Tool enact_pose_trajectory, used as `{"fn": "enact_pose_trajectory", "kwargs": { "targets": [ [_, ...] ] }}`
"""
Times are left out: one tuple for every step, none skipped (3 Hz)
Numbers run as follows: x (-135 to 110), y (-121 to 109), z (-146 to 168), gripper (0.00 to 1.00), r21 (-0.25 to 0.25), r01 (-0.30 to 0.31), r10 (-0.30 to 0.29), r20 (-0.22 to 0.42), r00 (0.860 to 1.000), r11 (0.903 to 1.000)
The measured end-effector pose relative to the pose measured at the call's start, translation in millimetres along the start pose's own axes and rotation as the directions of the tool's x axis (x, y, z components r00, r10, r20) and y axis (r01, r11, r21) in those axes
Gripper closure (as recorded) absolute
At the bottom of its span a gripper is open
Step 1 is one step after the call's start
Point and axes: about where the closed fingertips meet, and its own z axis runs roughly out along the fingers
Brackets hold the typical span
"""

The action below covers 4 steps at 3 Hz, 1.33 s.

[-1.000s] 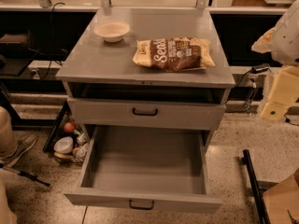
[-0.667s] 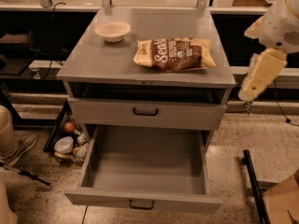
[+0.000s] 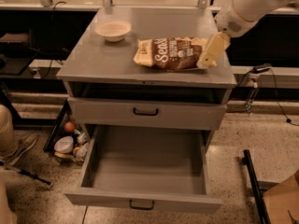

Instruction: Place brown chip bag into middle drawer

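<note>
The brown chip bag [image 3: 170, 53] lies flat on the grey cabinet top [image 3: 103, 62], right of centre, with its white lettering facing up. My gripper [image 3: 210, 54] hangs from the white arm that comes in from the upper right, and it sits at the bag's right end, over its edge. The middle drawer [image 3: 145, 200] is pulled out wide below and holds nothing. The shallower drawer front [image 3: 145, 112] above it is shut.
A small cream bowl [image 3: 113, 30] stands at the back left of the cabinet top. Cans and clutter [image 3: 70, 141] lie on the floor left of the drawer, beside a person's leg and shoe [image 3: 11, 143]. A black bar [image 3: 254, 185] and a cardboard box [image 3: 282, 204] are at the lower right.
My arm has swung in from the right side of the cabinet, leftward and down, bringing the gripper to the bag's right end. The bag, bowl and drawers have not moved.
</note>
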Motion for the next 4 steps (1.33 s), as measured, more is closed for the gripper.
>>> {"fn": "enact_pose_trajectory", "kwargs": {
  "targets": [
    [-27,-22,83,0.0,0.001,-0.01,0.01,-0.036,0.999,1.0],
    [-38,-24,124,0.0,-0.019,-0.006,0.004,-0.066,0.998,0.9998],
    [-45,-23,143,0.17,-0.031,-0.006,0.003,-0.079,0.997,0.9995],
    [-46,-23,142,0.4,-0.038,-0.019,0.016,-0.063,0.998,0.9991]
  ]
}}
